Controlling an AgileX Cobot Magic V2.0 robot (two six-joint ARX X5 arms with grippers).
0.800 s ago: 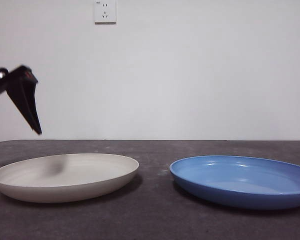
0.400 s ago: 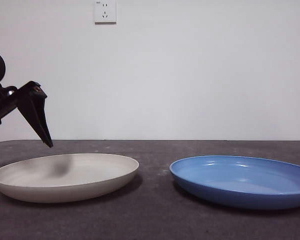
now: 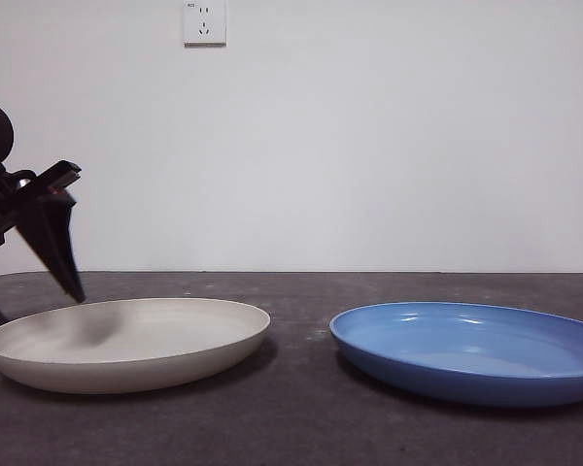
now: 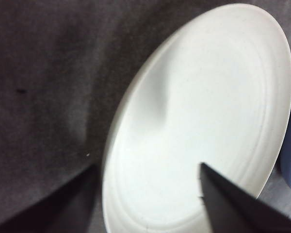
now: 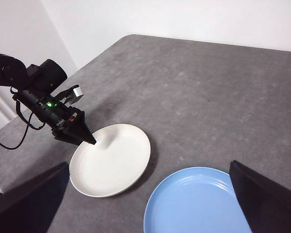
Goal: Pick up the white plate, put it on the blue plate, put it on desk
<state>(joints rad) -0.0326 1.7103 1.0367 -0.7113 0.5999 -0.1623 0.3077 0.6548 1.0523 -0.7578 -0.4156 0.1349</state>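
Note:
The white plate (image 3: 126, 345) lies on the desk (image 3: 301, 417) at the left, and the blue plate (image 3: 471, 349) lies to its right, a small gap apart. My left gripper (image 3: 34, 306) is open just above the white plate's left rim. In the left wrist view the left gripper (image 4: 146, 167) has one jaw over the desk outside the rim and one over the inside of the white plate (image 4: 208, 107). My right gripper (image 5: 148, 165) is open and empty, high above both plates. The right wrist view shows the white plate (image 5: 111, 160), the blue plate (image 5: 199, 204) and the left gripper (image 5: 85, 138).
A white wall with a socket (image 3: 204, 21) stands behind the desk. The desk's left edge (image 5: 19, 131) runs close behind the left arm. Bare desk (image 5: 199, 97) stretches beyond the plates.
My left gripper has come down from above towards the white plate's left rim. Neither plate has moved.

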